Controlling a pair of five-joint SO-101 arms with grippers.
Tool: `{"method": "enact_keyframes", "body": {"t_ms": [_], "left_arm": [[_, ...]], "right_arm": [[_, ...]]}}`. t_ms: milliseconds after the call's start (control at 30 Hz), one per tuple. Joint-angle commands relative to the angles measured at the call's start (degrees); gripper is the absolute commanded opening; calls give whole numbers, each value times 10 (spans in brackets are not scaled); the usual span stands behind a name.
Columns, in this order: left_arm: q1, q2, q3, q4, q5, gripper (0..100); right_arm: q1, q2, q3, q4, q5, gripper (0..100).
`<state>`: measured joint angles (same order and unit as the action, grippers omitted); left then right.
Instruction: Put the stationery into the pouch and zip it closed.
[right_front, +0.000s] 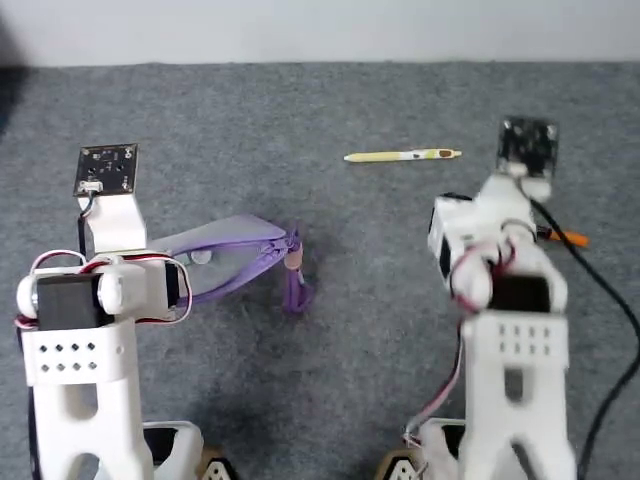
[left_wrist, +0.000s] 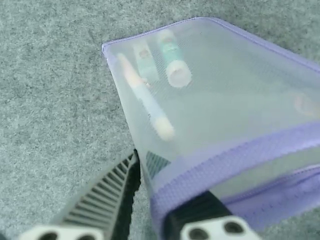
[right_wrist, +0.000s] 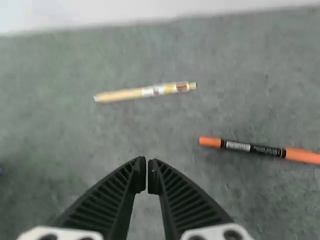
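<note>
**A:** Your left hand (left_wrist: 147, 170) is clamped on the pouch (left_wrist: 225, 100). It grips one corner of the purple-trimmed edge, with one finger outside the clear wall and the other behind it.

**B:** Agreed, you have a firm pinch there. The pouch runs away from that hand toward your right arm's side. The zip pull (right_front: 297, 288) hangs at the end farthest from the hand.

**A:** Look through the clear wall just past your left fingertips. Three pieces of stationery (left_wrist: 150, 105) already lie inside: one long pale pen and two shorter ones with teal on them. I cannot tell whether the zip is run shut.

**B:** Your right hand (right_wrist: 146, 172) has its fingers together, tips touching, with nothing between them. It is well apart from the pouch.

**A:** Two pieces lie loose on the grey tabletop (right_front: 350, 340) near that hand. The orange marker (right_wrist: 260, 149) is the nearer one, just ahead of the fingertips and off to the hand's right.

**B:** The yellow pen (right_wrist: 145, 92) lies farther out, beyond the fingertips, crosswise to the way the hand points. Your right hand touches neither piece, and the two are apart from each other.
</note>
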<state>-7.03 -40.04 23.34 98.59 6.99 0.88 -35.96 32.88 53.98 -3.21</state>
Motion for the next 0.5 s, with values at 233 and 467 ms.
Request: {"method": "enact_keyframes", "body": {"t_ms": [233,467], "left_arm": [[2,4,0,-7,4,12],[2,4,0,-7,4,12]], "right_arm": [[-30,338,-295,-36,-89,17],[-47,575,-441,-232,-120,15]]}}
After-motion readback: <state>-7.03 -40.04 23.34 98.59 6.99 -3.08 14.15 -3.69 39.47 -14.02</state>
